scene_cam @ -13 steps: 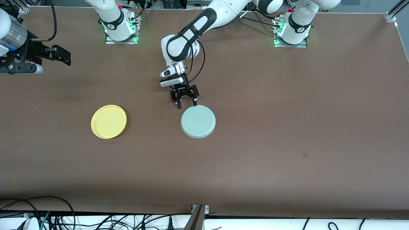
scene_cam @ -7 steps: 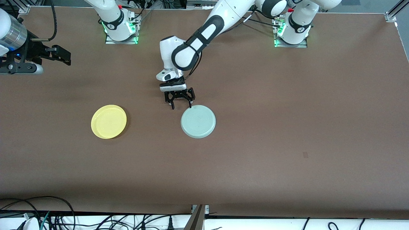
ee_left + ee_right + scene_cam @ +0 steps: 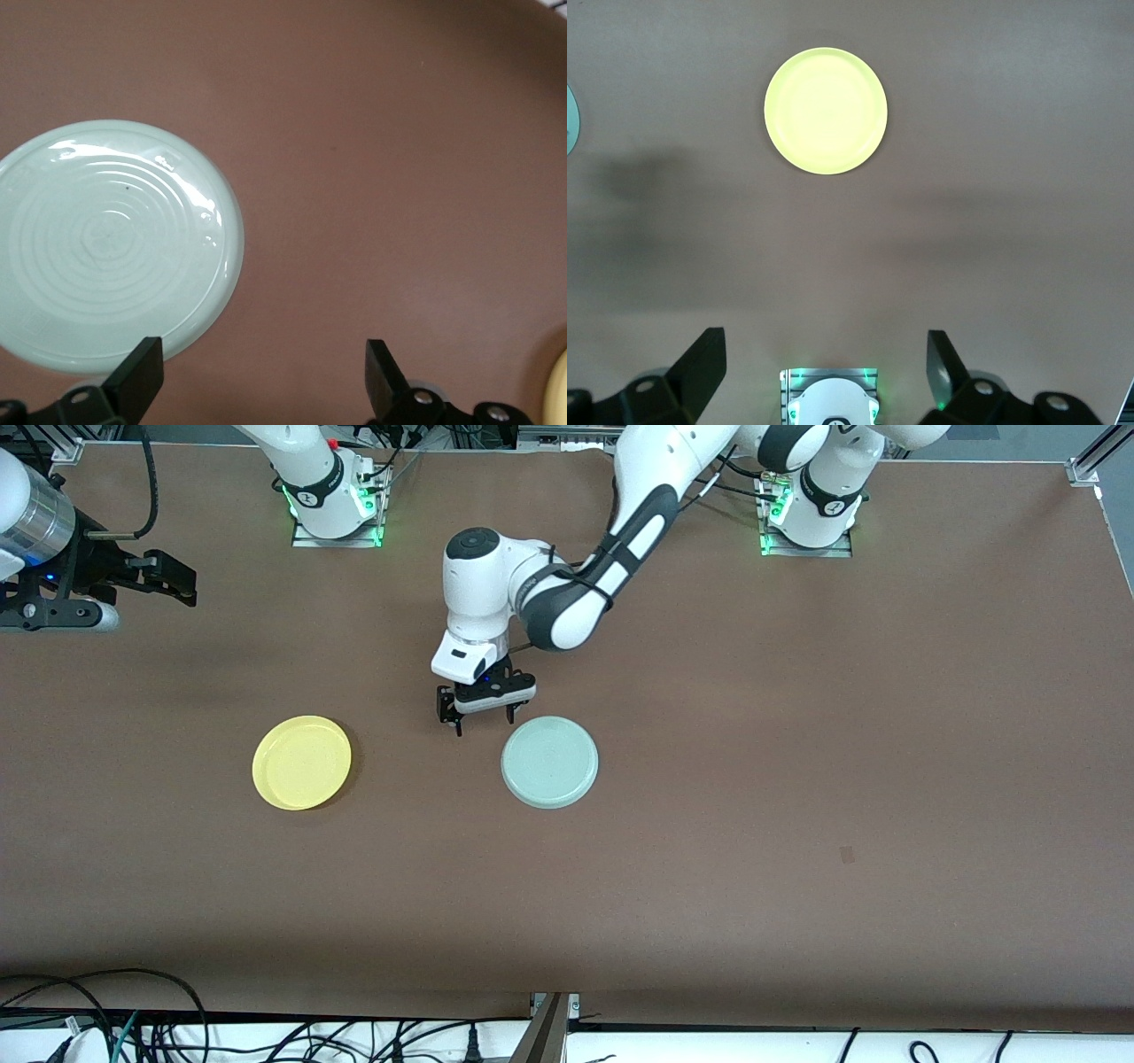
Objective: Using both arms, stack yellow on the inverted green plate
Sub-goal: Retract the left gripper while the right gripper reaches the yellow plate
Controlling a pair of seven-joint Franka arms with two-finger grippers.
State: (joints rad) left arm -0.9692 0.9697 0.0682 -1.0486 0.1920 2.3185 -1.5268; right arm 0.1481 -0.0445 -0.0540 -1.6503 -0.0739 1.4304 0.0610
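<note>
While the left gripper (image 3: 483, 722) hangs wide open and empty over bare table just beside the inverted green plate (image 3: 549, 762), that plate already lies underside up. The yellow plate (image 3: 301, 762) sits well apart, toward the right arm's end, untouched. With the right gripper (image 3: 824, 372) open, empty and waiting high at that end, stacking remains undone.

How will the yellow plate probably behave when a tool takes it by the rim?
The yellow plate looks thin and shallow, so it is probably light and may flex a little. Its smooth surface could be slippery. It lies flat on the table, so the low rim may be difficult to catch.
</note>
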